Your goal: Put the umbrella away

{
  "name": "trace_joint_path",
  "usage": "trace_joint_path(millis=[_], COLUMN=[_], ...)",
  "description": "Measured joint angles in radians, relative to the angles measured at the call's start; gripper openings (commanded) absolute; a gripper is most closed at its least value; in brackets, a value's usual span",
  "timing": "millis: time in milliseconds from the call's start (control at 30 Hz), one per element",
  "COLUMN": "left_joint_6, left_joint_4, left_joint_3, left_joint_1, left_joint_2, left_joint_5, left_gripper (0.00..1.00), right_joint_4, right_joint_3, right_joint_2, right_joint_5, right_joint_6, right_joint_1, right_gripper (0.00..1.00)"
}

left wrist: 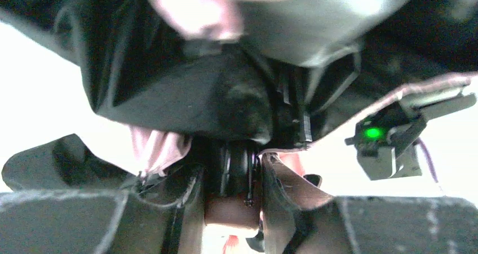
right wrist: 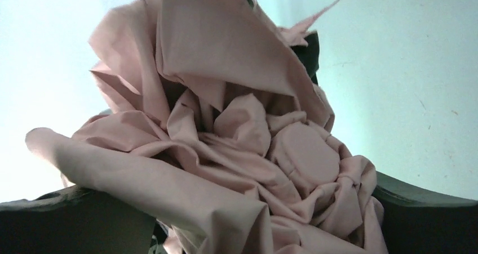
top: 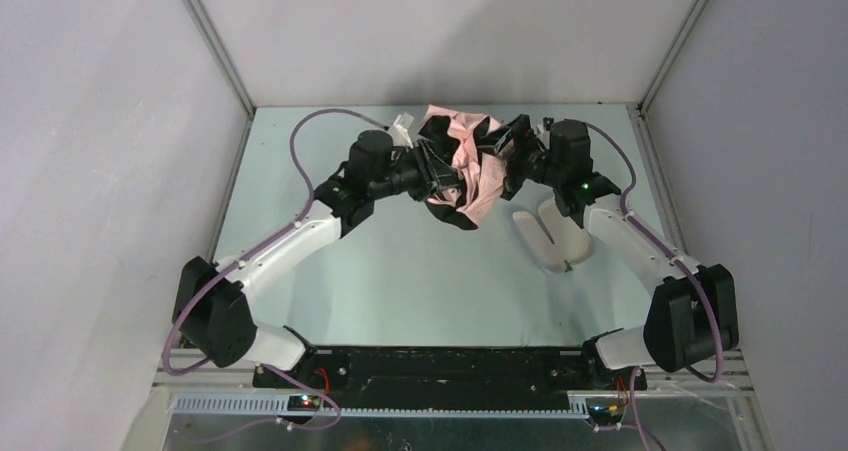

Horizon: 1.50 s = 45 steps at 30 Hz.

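The umbrella (top: 468, 166) is a crumpled bundle of pale pink fabric with black underside, held up at the back middle of the table between both arms. My left gripper (top: 432, 178) comes in from the left. In the left wrist view it (left wrist: 231, 195) is shut on the umbrella's short pinkish handle (left wrist: 228, 212), with black canopy (left wrist: 186, 90) hanging over it. My right gripper (top: 508, 159) faces it from the right. In the right wrist view its jaws (right wrist: 248, 223) stand wide open, and bunched pink canopy (right wrist: 225, 136) fills the space between the dark fingers (right wrist: 67, 223).
A smooth pale lilac case (top: 548, 233) lies on the green table (top: 400, 271) right of centre, partly under the right arm. Grey walls close the back and sides. The right arm's wrist with its green light (left wrist: 372, 133) shows in the left wrist view.
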State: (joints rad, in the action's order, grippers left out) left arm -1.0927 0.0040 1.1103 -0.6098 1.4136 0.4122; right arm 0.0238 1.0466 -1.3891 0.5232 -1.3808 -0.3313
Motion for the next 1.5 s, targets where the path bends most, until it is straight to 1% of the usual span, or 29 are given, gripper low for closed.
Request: trace_joint_path(millis=[100,300,500,567,633,667,700,733,767,800,833,867,900,933,967,1033,1067,1100,1133,1167,1200,1233,1267,1333,1433,1500], left_joint_6=[0.124,0.320,0.520,0.583,0.650,0.681,0.712,0.746,0.786,0.809,0.839,0.859,0.877,0.892,0.900,0.903,0.900,0.891,0.880,0.861,0.841,0.822,0.807,0.757,0.662,0.605], left_joint_4=[-0.082,-0.129,-0.195,-0.227,-0.258,-0.267,-0.275,-0.281,-0.284,-0.285,-0.288,-0.289,-0.289,-0.287,-0.285,-0.266,-0.249,-0.234,-0.218,-0.211,-0.206,-0.201,-0.197,-0.175,-0.146,-0.158], left_joint_3=[0.046,0.084,0.128,0.148,0.170,0.179,0.186,0.193,0.195,0.195,0.195,0.195,0.195,0.195,0.192,0.174,0.161,0.148,0.133,0.124,0.117,0.110,0.101,0.055,-0.070,-0.134], left_joint_1=[-0.052,-0.159,-0.228,-0.239,-0.245,-0.249,-0.253,-0.261,-0.269,-0.273,-0.278,-0.279,-0.280,-0.280,-0.281,-0.282,-0.282,-0.282,-0.282,-0.282,-0.280,-0.278,-0.276,-0.269,-0.238,-0.205], left_joint_2=[0.000,-0.002,-0.005,0.001,0.013,0.019,0.025,0.031,0.034,0.035,0.036,0.037,0.037,0.037,0.037,0.037,0.037,0.037,0.037,0.038,0.040,0.040,0.040,0.024,-0.051,-0.124], left_joint_5=[-0.053,-0.217,-0.367,-0.392,-0.409,-0.414,-0.419,-0.427,-0.435,-0.439,-0.445,-0.447,-0.447,-0.446,-0.445,-0.444,-0.444,-0.444,-0.444,-0.445,-0.443,-0.434,-0.422,-0.383,-0.324,-0.285], left_gripper=[0.00,0.00,0.00,0.00,0.00,0.00,0.00,0.00,0.00,0.00,0.00,0.00,0.00,0.00,0.00,0.07,0.17,0.23,0.36,0.42,0.60,0.71,0.85,0.92,0.95,0.99], right_joint_4=[-0.026,-0.026,-0.047,-0.101,-0.159,-0.180,-0.204,-0.222,-0.241,-0.253,-0.262,-0.272,-0.277,-0.281,-0.282,-0.278,-0.278,-0.277,-0.275,-0.272,-0.259,-0.235,-0.205,-0.143,-0.048,0.024], right_joint_3=[0.000,0.003,0.006,0.027,0.047,0.053,0.058,0.060,0.060,0.060,0.060,0.060,0.060,0.060,0.060,0.061,0.061,0.061,0.061,0.061,0.055,0.041,0.024,-0.009,-0.049,-0.055], right_joint_2=[-0.006,-0.009,-0.027,-0.037,-0.044,-0.047,-0.050,-0.055,-0.061,-0.067,-0.075,-0.084,-0.092,-0.098,-0.103,-0.109,-0.115,-0.121,-0.130,-0.137,-0.143,-0.143,-0.143,-0.142,-0.143,-0.143], right_joint_5=[0.008,0.032,0.057,0.066,0.065,0.063,0.059,0.056,0.056,0.061,0.064,0.070,0.076,0.084,0.089,0.092,0.093,0.095,0.101,0.110,0.119,0.130,0.141,0.159,0.187,0.211], right_joint_6=[-0.034,-0.116,-0.171,-0.173,-0.172,-0.169,-0.166,-0.161,-0.159,-0.158,-0.154,-0.152,-0.149,-0.145,-0.145,-0.129,-0.117,-0.105,-0.089,-0.074,-0.063,-0.051,-0.035,0.002,0.050,0.072], right_joint_1=[0.006,0.028,0.027,0.024,0.020,0.019,0.017,0.016,0.015,0.014,0.013,0.012,0.011,0.011,0.011,0.014,0.016,0.018,0.021,0.024,0.027,0.029,0.034,0.043,0.058,0.066], right_gripper=[0.99,0.99,0.99,0.92,0.80,0.71,0.66,0.63,0.53,0.45,0.30,0.22,0.08,0.03,0.00,0.00,0.00,0.00,0.00,0.00,0.00,0.00,0.00,0.00,0.00,0.00])
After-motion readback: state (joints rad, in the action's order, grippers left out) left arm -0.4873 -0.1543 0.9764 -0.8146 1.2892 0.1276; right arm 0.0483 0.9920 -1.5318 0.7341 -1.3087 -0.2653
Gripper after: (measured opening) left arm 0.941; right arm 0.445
